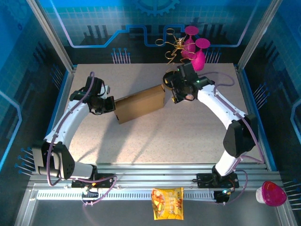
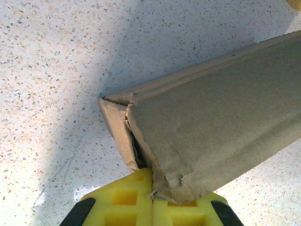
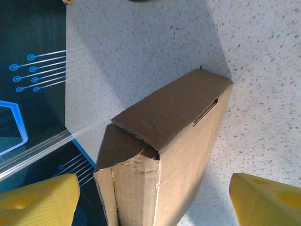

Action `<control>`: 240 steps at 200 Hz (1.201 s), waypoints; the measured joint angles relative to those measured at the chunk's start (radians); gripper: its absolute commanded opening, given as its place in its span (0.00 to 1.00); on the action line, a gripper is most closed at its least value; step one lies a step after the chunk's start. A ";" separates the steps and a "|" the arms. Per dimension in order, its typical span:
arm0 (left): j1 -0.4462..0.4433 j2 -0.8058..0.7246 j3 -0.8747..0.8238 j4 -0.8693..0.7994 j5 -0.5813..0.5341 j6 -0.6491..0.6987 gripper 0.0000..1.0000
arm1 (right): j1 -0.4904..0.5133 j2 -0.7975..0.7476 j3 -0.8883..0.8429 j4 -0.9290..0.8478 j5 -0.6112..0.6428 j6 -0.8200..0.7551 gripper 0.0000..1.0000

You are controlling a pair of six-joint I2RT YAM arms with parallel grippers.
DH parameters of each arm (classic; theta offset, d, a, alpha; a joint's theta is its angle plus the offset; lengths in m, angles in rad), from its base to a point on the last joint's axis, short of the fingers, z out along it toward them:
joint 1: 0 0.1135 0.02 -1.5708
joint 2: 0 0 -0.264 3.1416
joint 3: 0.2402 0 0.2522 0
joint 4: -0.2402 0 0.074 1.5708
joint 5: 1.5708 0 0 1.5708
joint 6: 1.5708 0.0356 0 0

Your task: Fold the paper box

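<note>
- Fingers (image 2: pixel 123 208) of the left gripper (image 1: pixel 111 104) sit at the left end of the paper box (image 1: pixel 140 104), yellow pads pressed together and pinching its crumpled lower corner.
- Paper box: a brown corrugated carton folded into a long closed shape, slanting across the middle of the speckled table (image 1: pixel 141 150), its right end farther from the arm bases, end flap tucked in there.
- Right gripper (image 1: pixel 168 89), at the box's right end, has its jaws wide apart, one yellow finger on either side of the carton with a gap.
- Pink glasses (image 1: pixel 196 44) stand beyond the box's right end.
</note>
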 measured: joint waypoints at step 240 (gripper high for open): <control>0.005 -0.053 0.021 -0.102 0.107 -0.163 0.62 | 0.062 0.122 -0.043 0.276 -0.109 0.020 0.42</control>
